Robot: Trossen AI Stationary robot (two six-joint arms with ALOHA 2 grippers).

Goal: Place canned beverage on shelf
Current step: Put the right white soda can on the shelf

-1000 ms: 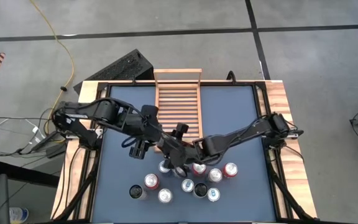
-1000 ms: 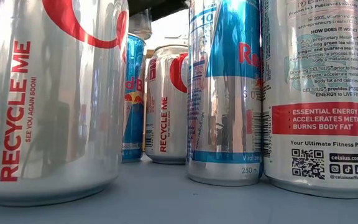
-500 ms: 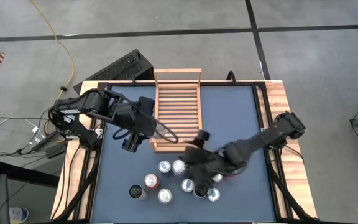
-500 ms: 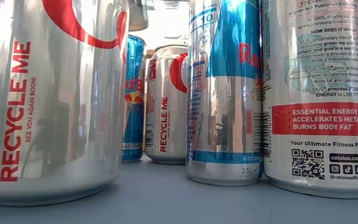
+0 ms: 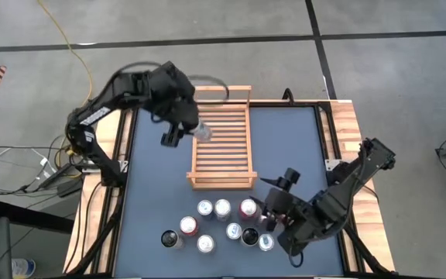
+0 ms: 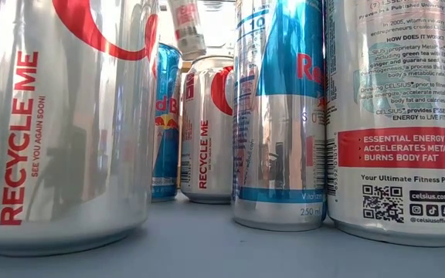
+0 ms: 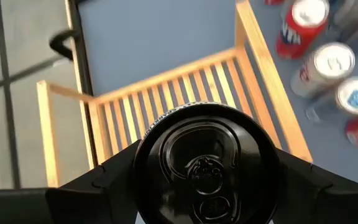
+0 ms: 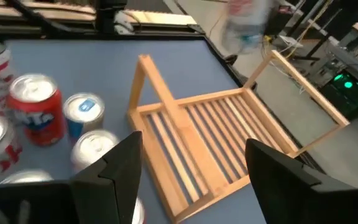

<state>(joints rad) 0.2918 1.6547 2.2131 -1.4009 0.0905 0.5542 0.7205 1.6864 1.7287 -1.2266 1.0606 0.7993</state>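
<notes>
The shelf point(image 5: 221, 143), a light-wood slatted rack with a rail at each short end, lies flat at the table's far middle; it also shows in the wrist views point(image 7: 179, 93) point(image 8: 229, 130). My left gripper point(image 5: 178, 130) is shut on a black-topped beverage can point(image 7: 207, 165), in the air over the shelf's left edge point(image 5: 202, 132); the low view shows the can tilted point(image 6: 185, 27). My right gripper point(image 8: 194, 146) stands open and empty at the near right point(image 5: 273, 205), pointing toward the shelf. My left gripper pinches the can between its two fingers point(image 7: 104, 180), one on each side of the wall just under the top rim point(image 7: 145, 163). The fingers slant down from the table's left side. The can is lifted clear above the shelf, tilted, its top toward the wrist.
Several cans point(image 5: 223, 225) stand upright in a cluster on the blue table top, near the front middle and just left of my right gripper; they fill the low view point(image 6: 60, 123). A black wedge-shaped box lies beyond the far left corner.
My left gripper has carried the can from above the can cluster toward the table's far edge and upward, to the shelf's left side. My right gripper has drawn back from the cluster toward the near right corner and turned, staying open.
</notes>
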